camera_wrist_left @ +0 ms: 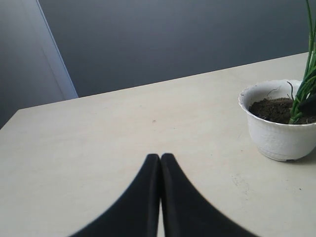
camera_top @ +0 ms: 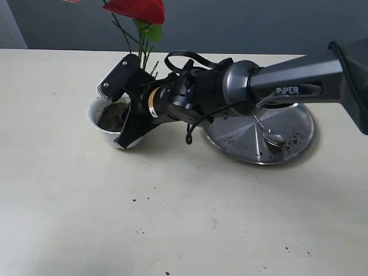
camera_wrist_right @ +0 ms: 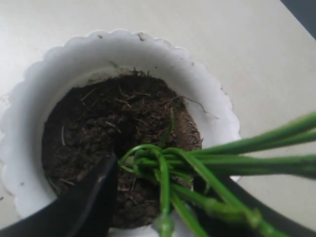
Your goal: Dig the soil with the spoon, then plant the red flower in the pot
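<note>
Small white round pot (camera_top: 92, 115) (camera_wrist_left: 276, 138) (camera_wrist_right: 123, 44): smooth wall, wavy scalloped rim, upright on the pale matte bench (camera_top: 172, 218). Left of the wide round steel plate (camera_top: 241, 144) in the exterior view, apart from it.

Dark brown soil (camera_top: 112, 118) (camera_wrist_left: 271, 108) (camera_wrist_right: 94, 128): coarse, crumbly, threaded with fine fibres and rootlets. Filling the pot to just under the rim.

Red flower (camera_top: 141, 8): glossy petals high above the pot, top cut off by the frame edge. Bundle of thin green stems (camera_top: 144, 49) (camera_wrist_left: 303, 94) (camera_wrist_right: 237, 158) running down into the soil, with bent loops at the base in the right wrist view.

Right jaws on the dark grey right arm (camera_top: 287, 77): black, flat, wedge-shaped, part open. One on either side of the stem bundle, tips at the pot's rim. No squeeze on the stems visible; released.

Left jaws: two black tapering blades pressed flat together, clenched on nothing. High over bare bench, well apart from the pot.

Slim shiny silver spoon (camera_top: 270, 137): lying on the plate, bowl toward the near rim, long thin handle angled up and back. Dark crumbs (camera_top: 138, 232) scattered round it and across the bench.
</note>
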You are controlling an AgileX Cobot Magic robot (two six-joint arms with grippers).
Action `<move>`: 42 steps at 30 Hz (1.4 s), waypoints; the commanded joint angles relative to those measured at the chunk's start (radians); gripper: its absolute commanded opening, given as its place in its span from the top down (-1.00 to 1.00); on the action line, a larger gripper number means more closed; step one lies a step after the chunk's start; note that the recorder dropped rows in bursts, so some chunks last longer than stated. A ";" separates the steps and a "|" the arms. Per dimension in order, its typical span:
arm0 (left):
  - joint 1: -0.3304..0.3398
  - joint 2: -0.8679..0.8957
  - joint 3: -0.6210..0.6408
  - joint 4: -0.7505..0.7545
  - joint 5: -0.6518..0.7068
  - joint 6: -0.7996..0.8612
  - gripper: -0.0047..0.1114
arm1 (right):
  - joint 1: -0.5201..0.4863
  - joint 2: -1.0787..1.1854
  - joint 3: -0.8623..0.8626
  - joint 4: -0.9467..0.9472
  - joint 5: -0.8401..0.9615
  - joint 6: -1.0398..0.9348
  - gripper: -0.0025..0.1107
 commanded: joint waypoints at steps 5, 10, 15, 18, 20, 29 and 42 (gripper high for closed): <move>-0.002 -0.004 0.002 -0.004 -0.006 -0.005 0.91 | 0.004 0.009 0.020 0.007 -0.026 0.003 0.14; -0.002 -0.004 0.002 -0.004 -0.006 -0.005 0.91 | 0.004 0.009 0.020 0.089 -0.156 0.003 0.14; -0.002 -0.004 0.002 -0.004 -0.006 -0.005 0.91 | 0.004 0.013 0.020 0.195 -0.261 0.003 0.14; -0.002 -0.004 0.002 -0.004 -0.006 -0.005 0.91 | 0.004 0.015 0.020 0.207 -0.301 0.003 0.15; -0.002 -0.004 0.002 -0.004 -0.006 -0.005 0.91 | 0.004 0.015 0.020 0.207 -0.303 0.003 0.15; -0.002 -0.004 0.002 -0.004 -0.006 -0.005 0.91 | 0.002 0.015 0.020 0.223 -0.327 0.003 0.44; -0.002 -0.004 0.002 -0.004 -0.006 -0.005 0.91 | 0.002 0.110 0.022 0.303 -0.364 0.003 0.97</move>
